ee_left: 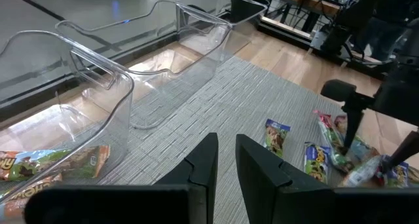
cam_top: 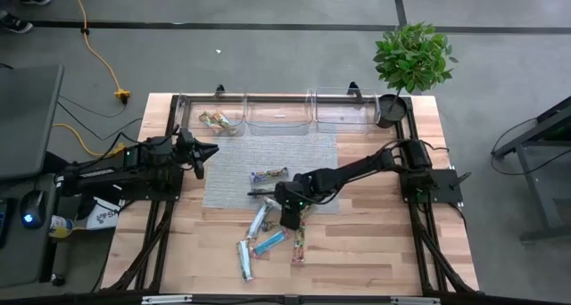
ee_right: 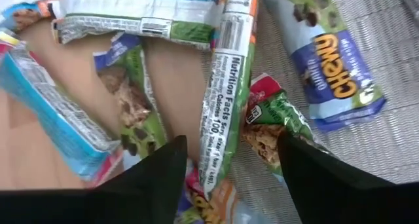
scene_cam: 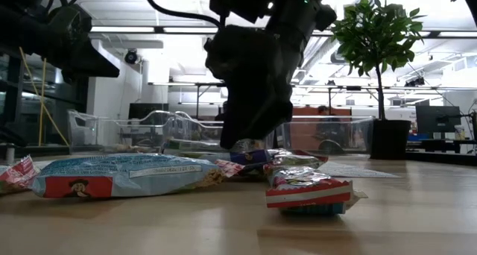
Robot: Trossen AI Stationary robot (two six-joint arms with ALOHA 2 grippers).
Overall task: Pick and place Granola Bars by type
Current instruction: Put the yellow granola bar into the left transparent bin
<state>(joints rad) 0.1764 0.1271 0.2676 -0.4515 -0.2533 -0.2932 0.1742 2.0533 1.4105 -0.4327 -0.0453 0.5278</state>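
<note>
The slim granola bars in shiny wrappers are lying in a loose cluster (cam_top: 268,234) at the near edge of the grey woven mat (cam_top: 294,158) and on the bare wood just off it. One silver-green wrapped bar with a printed nutrition panel (ee_right: 226,93) is lying lengthwise in the gap between the right gripper's (ee_right: 226,168) two dark fingers (ee_right: 157,178), which are standing wide apart on either side of it without pressing on it; nothing is being held. A blue bar marked "chewy" (ee_right: 334,67) is lying just outside one finger, on the mat, and a light blue bar (ee_right: 49,103) is lying outside the other, on the wood. A red-and-green wrapper (ee_right: 275,119) is peeking out beside the nutrition-panel bar, close to the first finger.

From table height, the right gripper (scene_cam: 250,132) is hanging low over the pile, its tips just above the wrappers, with a pale blue bar (scene_cam: 123,174) and a red-ended bar (scene_cam: 309,189) lying nearer the camera.

A separate blue bar (cam_top: 268,174) is sitting alone on the mat, farther from the jaws. Three clear plastic bins (cam_top: 278,111) are lining the far edge of the table; the left one is holding yellow-brown bars (cam_top: 217,120).

The left gripper (cam_top: 203,155) is waiting over the left edge of the mat, near that bin, its fingers (ee_left: 206,165) nearly closed with a narrow gap and empty. A potted green plant (cam_top: 412,60) is standing at the far right corner.
</note>
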